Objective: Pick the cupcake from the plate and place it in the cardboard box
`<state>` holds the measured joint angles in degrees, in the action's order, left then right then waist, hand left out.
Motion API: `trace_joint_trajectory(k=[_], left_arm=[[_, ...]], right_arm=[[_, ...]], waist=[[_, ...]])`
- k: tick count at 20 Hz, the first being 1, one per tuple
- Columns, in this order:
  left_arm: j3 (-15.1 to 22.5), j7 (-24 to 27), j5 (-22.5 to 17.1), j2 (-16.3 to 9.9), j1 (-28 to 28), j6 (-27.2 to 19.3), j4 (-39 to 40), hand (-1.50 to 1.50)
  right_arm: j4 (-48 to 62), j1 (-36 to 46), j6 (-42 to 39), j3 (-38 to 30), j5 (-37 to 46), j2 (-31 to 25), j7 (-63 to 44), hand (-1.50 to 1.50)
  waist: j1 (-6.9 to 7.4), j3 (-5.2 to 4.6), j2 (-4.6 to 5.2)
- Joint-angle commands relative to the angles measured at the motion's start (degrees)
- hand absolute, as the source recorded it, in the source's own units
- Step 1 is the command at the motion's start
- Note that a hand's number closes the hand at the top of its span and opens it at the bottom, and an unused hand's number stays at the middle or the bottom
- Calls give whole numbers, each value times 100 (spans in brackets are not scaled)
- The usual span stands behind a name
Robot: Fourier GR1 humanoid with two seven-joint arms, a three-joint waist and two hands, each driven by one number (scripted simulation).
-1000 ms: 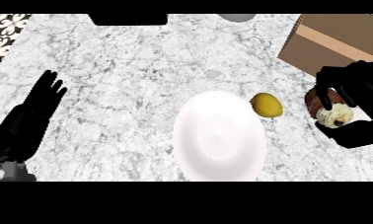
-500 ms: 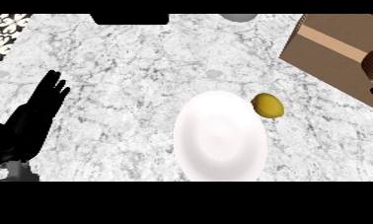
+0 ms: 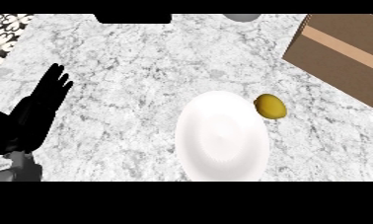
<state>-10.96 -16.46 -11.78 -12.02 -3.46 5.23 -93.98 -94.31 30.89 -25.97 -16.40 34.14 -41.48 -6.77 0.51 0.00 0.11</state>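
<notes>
A white plate (image 3: 222,136) lies on the marble counter at lower centre with nothing on it. The cardboard box (image 3: 339,53), brown with a lighter tape strip, sits at the upper right, cut off by the edge. No cupcake shows in the head view. My left hand (image 3: 38,112) rests at the left edge, fingers straight and pointing up, far from the plate. My right hand is out of the view.
A yellow lemon-like fruit (image 3: 270,106) lies just right of the plate's upper rim. A dark object (image 3: 133,18) and a grey round thing (image 3: 242,17) sit at the counter's far edge. Patterned tile (image 3: 13,25) shows at top left.
The right hand, shut on the cupcake beside the box one second ago, moved off to the right and has left the view with it. The left hand stayed put.
</notes>
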Motion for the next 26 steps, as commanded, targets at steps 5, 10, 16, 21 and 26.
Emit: trace_joint_trajectory(k=[5,10,16,21,26], left_arm=[[-186,-302,-158,-183,-180,83,-102,0],[-74,-30,-78,8,5,119,-100,0],[13,-72,32,22,-220,91,56,0],[-18,-85,-5,7,-160,136,72,0],[-224,-240,-170,-116,83,188,-294,0]], right_arm=[[1963,282,919,-49,464,-242,1636,150],[3236,683,1537,178,794,-50,2285,150],[4634,1231,1697,405,1042,183,2568,150],[5381,1269,1317,446,1239,228,1870,-150],[6346,1626,1395,302,1150,47,3004,-150]], waist=[[5,2,4],[43,2,12],[90,3,33],[96,1,36],[114,7,24]])
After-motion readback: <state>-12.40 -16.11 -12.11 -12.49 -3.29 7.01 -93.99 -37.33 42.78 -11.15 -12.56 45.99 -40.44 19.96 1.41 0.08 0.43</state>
